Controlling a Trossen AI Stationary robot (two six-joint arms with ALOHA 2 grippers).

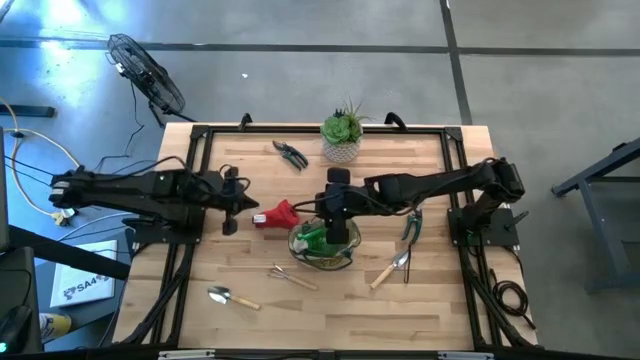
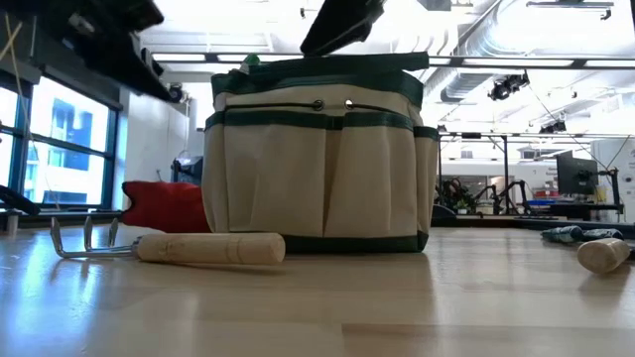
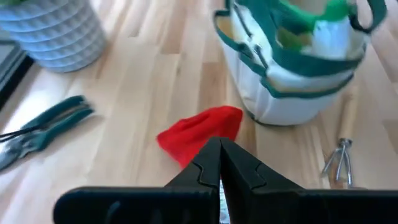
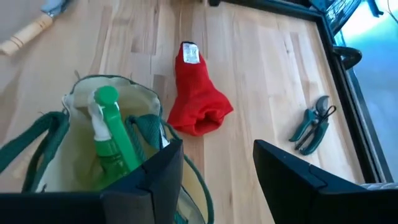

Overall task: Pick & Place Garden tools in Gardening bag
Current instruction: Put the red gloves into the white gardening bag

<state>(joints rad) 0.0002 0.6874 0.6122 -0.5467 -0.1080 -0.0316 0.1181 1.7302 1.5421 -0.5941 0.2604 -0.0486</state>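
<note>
The right hand [image 1: 338, 222] is held with its fingers spread and empty just above the mouth of the gardening bag [image 1: 322, 248], in which a green spray bottle [image 4: 113, 142] is already seen standing. The left hand [image 3: 219, 163] is closed on nothing and is poised over the worktop [image 1: 400, 300] just short of the red glove [image 1: 277, 214], which lies touching the bag's side.

Several risks are judged from here. With its fingers shut, the left hand cannot take the glove; if it is lowered so, the soft cloth is likely to be pushed against the bag or the bag nudged. As both hands are crowded near the bag, a collision is possible should either be moved without the other clearing. The hand rake [image 1: 291, 276], two trowels [image 1: 232, 296] [image 1: 388, 270], the green-handled pruner [image 1: 411, 224] and the dark shears [image 1: 291, 154] remain scattered on the worktop.
</note>
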